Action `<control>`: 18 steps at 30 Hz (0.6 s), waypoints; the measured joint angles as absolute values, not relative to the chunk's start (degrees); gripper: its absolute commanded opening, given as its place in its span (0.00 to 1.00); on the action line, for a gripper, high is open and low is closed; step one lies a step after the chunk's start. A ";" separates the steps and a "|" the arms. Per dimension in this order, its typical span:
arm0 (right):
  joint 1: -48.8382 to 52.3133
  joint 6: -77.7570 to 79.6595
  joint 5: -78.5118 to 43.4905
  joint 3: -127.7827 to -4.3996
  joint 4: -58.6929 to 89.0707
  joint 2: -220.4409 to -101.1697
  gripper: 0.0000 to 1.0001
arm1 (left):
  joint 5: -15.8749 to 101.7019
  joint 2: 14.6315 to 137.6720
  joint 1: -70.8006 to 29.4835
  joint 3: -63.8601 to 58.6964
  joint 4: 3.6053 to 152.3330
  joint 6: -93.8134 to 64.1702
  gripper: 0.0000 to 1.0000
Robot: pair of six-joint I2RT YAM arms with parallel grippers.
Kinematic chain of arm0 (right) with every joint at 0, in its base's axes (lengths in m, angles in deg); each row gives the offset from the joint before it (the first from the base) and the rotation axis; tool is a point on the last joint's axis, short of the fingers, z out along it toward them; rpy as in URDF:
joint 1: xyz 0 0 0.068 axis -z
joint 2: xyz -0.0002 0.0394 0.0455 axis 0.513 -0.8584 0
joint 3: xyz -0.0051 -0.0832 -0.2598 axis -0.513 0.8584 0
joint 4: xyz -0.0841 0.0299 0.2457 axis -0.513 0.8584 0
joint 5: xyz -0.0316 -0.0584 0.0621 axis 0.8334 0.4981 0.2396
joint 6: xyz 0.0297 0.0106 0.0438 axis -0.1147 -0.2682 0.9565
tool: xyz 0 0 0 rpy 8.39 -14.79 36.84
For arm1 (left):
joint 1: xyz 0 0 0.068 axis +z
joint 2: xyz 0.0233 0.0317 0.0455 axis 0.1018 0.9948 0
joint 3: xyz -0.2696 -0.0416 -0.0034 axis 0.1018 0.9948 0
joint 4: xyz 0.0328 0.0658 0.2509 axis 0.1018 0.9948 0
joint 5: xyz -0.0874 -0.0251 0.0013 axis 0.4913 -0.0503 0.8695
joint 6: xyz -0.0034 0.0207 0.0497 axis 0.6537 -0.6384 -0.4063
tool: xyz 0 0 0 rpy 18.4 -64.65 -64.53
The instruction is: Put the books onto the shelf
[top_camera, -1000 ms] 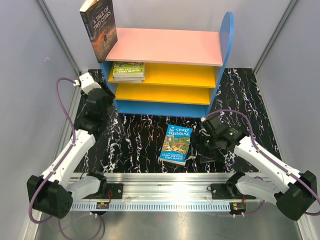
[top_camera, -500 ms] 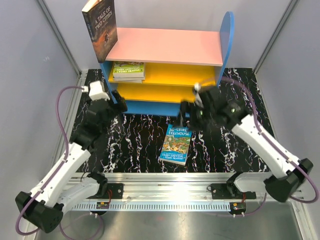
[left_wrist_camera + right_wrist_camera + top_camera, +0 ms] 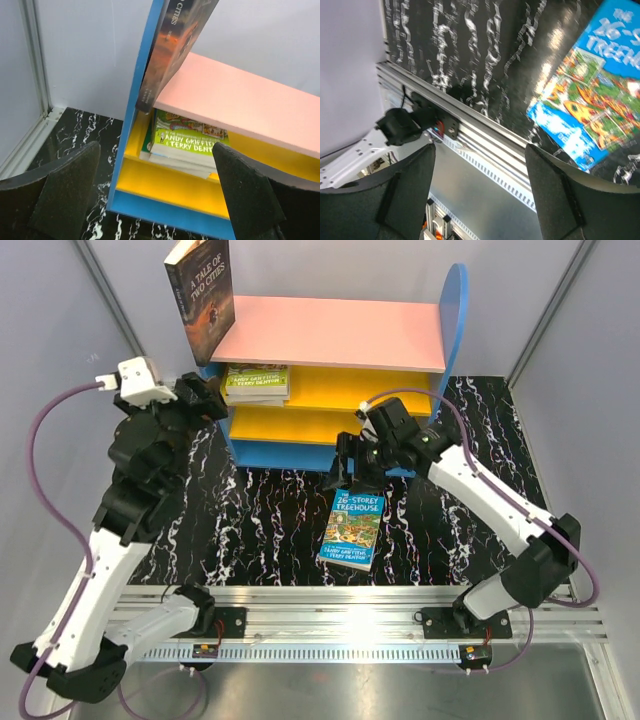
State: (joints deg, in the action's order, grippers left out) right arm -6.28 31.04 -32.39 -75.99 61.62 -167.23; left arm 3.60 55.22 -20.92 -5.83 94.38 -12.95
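The shelf (image 3: 330, 332) stands at the back, and its pink top (image 3: 245, 100) shows at the right of the left wrist view. A dark "Tale of Two Cities" book (image 3: 198, 298) leans upright at the shelf's left end (image 3: 175, 45). A yellow-green book (image 3: 257, 380) lies on the upper yellow board (image 3: 195, 140), on top of another with a green edge. The blue "26-Storey Treehouse" book (image 3: 354, 528) lies flat on the mat (image 3: 590, 105). My left gripper (image 3: 215, 403) hangs open and empty in front of the shelf's left end (image 3: 157, 195). My right gripper (image 3: 355, 462) hovers open and empty above the blue book's far edge (image 3: 480, 195).
A black marbled mat (image 3: 270, 510) covers the table in front of the shelf. A silver rail (image 3: 350, 605) with the arm bases runs along the near edge. Grey walls close in on both sides and behind. The lower yellow board (image 3: 330, 425) is bare.
My left arm has risen and swung toward the shelf's left end, its jaws opening wider. My right arm has swept left from beside the blue book to above the book's far edge.
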 measured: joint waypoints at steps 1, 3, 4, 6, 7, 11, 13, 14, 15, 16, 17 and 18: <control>-6.28 31.09 -31.98 -74.25 62.21 -166.16 0.81 | 3.78 54.17 -20.94 -5.68 95.38 -13.08 0.99; -6.28 31.06 -31.21 -70.95 62.82 -162.92 0.83 | 5.07 51.68 -20.99 -3.80 96.10 -12.62 0.99; -6.28 31.09 -30.73 -69.17 62.93 -161.00 0.83 | 6.27 50.28 -20.97 -2.01 96.78 -11.75 0.99; -6.28 31.37 -30.29 -64.76 62.95 -156.52 0.83 | 10.38 48.05 -21.05 1.91 97.98 -9.67 0.99; -6.28 31.57 -30.25 -62.68 62.97 -154.84 0.83 | 12.74 47.51 -21.32 4.49 97.66 -7.99 0.99; -6.30 32.97 -29.77 -54.18 62.30 -153.90 0.83 | 22.60 49.10 -24.90 17.16 95.78 -1.95 0.99; -6.30 33.88 -29.31 -49.50 62.14 -155.60 0.83 | 26.60 53.04 -27.92 23.33 95.14 0.58 0.99; -6.26 34.30 -29.18 -47.51 61.92 -156.56 0.83 | 28.04 54.98 -28.94 25.16 94.79 1.32 0.99; -6.26 34.63 -29.07 -45.96 61.79 -157.48 0.83 | 30.20 57.50 -29.99 27.04 94.31 2.18 0.99; -6.26 34.93 -28.94 -44.94 61.82 -158.44 0.83 | 32.13 60.05 -30.82 28.46 93.81 2.90 0.99; -6.24 35.00 -28.81 -44.45 61.77 -159.29 0.83 | 33.96 62.52 -31.33 29.43 92.96 3.71 0.99; -6.22 35.11 -28.77 -44.21 61.58 -160.08 0.82 | 35.69 64.86 -31.59 30.08 91.76 4.25 0.99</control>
State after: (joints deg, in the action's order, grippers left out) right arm -6.22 35.11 -28.77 -44.21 61.58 -160.08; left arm 35.69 64.86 -31.59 30.08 91.76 4.25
